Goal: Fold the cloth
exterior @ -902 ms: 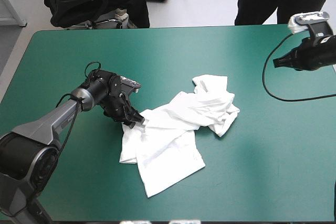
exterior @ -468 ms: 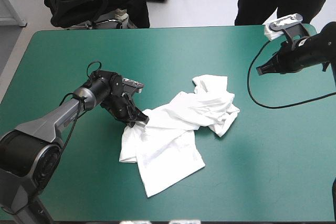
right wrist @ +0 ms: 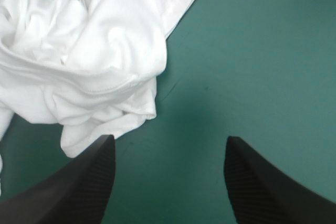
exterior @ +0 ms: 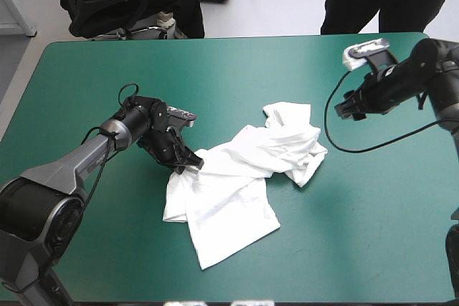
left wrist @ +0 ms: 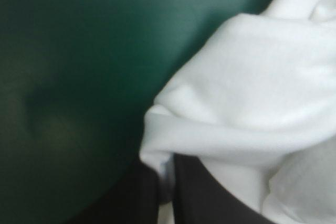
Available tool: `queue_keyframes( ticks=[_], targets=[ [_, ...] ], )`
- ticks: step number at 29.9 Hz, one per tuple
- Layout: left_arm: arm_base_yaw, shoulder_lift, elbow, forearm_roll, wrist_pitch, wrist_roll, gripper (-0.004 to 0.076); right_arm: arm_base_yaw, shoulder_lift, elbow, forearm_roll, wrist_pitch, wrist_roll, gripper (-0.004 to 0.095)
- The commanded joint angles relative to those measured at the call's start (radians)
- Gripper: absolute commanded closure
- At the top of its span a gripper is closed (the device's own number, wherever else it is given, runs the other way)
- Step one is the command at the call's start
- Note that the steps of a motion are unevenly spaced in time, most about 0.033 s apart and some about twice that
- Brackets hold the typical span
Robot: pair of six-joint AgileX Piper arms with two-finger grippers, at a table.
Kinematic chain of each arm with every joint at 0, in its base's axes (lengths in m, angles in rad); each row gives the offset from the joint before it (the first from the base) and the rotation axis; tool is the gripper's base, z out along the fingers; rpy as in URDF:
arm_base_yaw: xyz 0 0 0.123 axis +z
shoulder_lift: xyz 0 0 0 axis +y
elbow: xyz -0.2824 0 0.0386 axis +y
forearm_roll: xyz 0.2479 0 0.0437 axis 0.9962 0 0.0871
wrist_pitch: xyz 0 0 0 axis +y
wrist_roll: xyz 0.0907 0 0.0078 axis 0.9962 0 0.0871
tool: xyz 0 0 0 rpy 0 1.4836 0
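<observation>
**Left gripper pinches the T-shirt's edge; right gripper open beside it**

The T-shirt [exterior: 244, 177] lies crumpled around the middle of the teal-green table [exterior: 100, 69]. One part is spread flat toward the near edge, and a bunched heap sits on its right side. The left arm reaches in low, wrist bent downward, so that the left gripper [exterior: 188, 165] meets the T-shirt's left edge. The right arm is held to the right of the T-shirt with its forearm pointing toward the heap. The right gripper [exterior: 343, 107] is apart from the cloth.

The left wrist view is very close and blurred, but it shows what the high view hides. The black fingers [left wrist: 210, 198] are all but pressed together, with a white fold seemingly pinched between them. More of the T-shirt bulges just ahead of them.

The right wrist view shows that gripper's two fingers [right wrist: 79, 192] spread wide, with only bare cover between them. The T-shirt's bunched heap and a hemmed sleeve lie ahead of the gripper and off to one side, without touching it.
</observation>
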Motion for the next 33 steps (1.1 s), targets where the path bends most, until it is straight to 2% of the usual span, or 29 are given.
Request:
queue_keyframes(
  ticks=[1,4,7,18,25,29,33],
  targets=[
    [0.000,-0.026,-0.017,-0.002,-0.001,0.010,0.0741,0.067,0.009,0.058,-0.065,-0.038,0.008,0.0340],
    [0.000,-0.026,-0.017,-0.002,0.009,0.017,0.0741,0.112,0.033,0.129,-0.115,-0.102,0.037,0.0385],
    [0.000,-0.026,-0.017,-0.002,0.009,0.017,0.0741,0.117,0.053,0.176,-0.117,-0.152,0.036,0.0385],
    [0.001,-0.026,-0.017,-0.002,-0.002,0.012,0.0741,0.124,0.176,0.198,-0.067,-0.227,0.004,0.0385],
    [0.001,-0.026,-0.017,-0.002,-0.002,0.012,0.0741,0.219,0.259,0.198,-0.094,-0.249,0.009,0.0399],
    [0.001,-0.026,-0.017,0.008,-0.006,0.012,0.0741,0.263,0.307,0.198,-0.128,-0.246,0.038,0.0533],
    [0.001,-0.026,-0.017,0.008,-0.006,0.012,0.0741,0.276,0.333,0.198,-0.119,-0.239,0.038,0.0781]
  ],
)
